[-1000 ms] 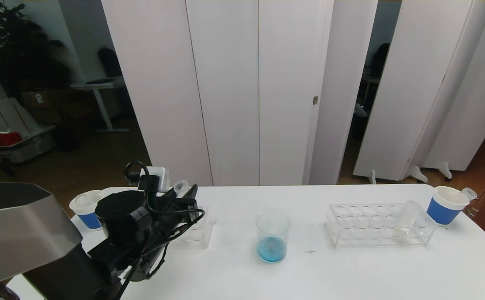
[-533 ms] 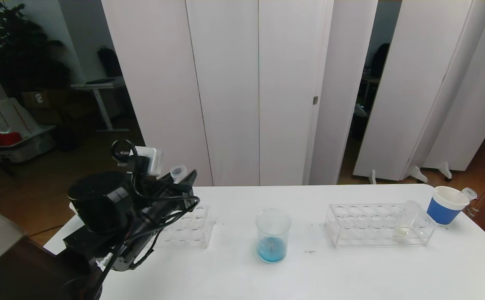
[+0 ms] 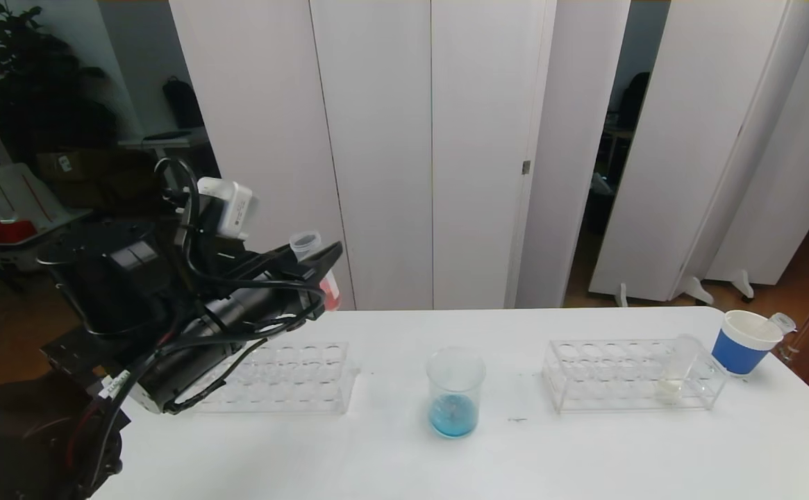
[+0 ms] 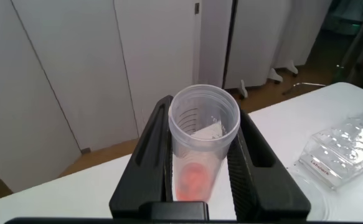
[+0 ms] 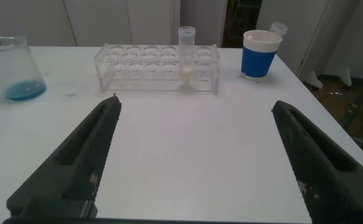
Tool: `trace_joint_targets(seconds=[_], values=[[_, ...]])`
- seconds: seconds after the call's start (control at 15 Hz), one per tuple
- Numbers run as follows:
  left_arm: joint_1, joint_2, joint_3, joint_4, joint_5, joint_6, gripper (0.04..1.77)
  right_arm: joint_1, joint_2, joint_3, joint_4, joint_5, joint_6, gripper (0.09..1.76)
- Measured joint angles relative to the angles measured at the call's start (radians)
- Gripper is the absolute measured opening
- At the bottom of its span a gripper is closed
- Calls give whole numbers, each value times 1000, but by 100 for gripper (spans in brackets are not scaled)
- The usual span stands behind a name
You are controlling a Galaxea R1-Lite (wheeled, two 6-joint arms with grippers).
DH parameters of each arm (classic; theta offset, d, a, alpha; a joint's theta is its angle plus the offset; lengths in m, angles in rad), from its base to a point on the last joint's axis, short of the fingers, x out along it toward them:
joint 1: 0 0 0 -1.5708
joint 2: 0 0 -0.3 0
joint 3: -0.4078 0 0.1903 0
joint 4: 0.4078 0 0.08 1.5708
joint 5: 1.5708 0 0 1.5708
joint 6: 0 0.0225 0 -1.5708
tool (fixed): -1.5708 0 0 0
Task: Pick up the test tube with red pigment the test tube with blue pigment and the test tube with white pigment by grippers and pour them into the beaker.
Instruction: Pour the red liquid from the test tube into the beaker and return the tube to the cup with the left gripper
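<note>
My left gripper (image 3: 317,262) is raised above the left end of the table, shut on the test tube with red pigment (image 3: 305,243). The tube stands upright between the jaws, with red liquid at its bottom (image 4: 193,180). In the left wrist view the left gripper (image 4: 204,112) clamps the tube (image 4: 203,134) on both sides. The beaker (image 3: 455,392) stands mid-table with blue liquid in its bottom. The test tube with white pigment (image 3: 678,368) leans in the right rack (image 3: 612,378). The test tube with blue pigment is out of view. My right gripper (image 5: 197,104) hovers open over bare table, facing the white tube (image 5: 186,53).
An empty clear rack (image 3: 286,378) lies below the left gripper. A blue paper cup (image 3: 741,344) with an empty tube in it stands at the far right, close to the table edge. White screens stand behind the table.
The left arm has risen and lifted the red tube clear above the left rack. The right gripper, the beaker and the right rack have not moved.
</note>
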Motion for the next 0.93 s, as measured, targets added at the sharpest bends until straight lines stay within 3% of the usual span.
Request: trace_joint_targets(seconds=[0.27, 0.47, 0.73, 0.93], values=[[-1, 6, -46, 33, -142, 8, 58, 0, 0, 0, 0, 0, 0, 174], [-3, 36, -71, 26, -261, 65, 58, 0, 0, 0, 0, 0, 0, 174], [-8, 101, -94, 14, -309, 207, 58, 0, 0, 0, 0, 0, 0, 174], [-11, 157, -106, -24, -417, 242, 58, 0, 0, 0, 0, 0, 0, 174]])
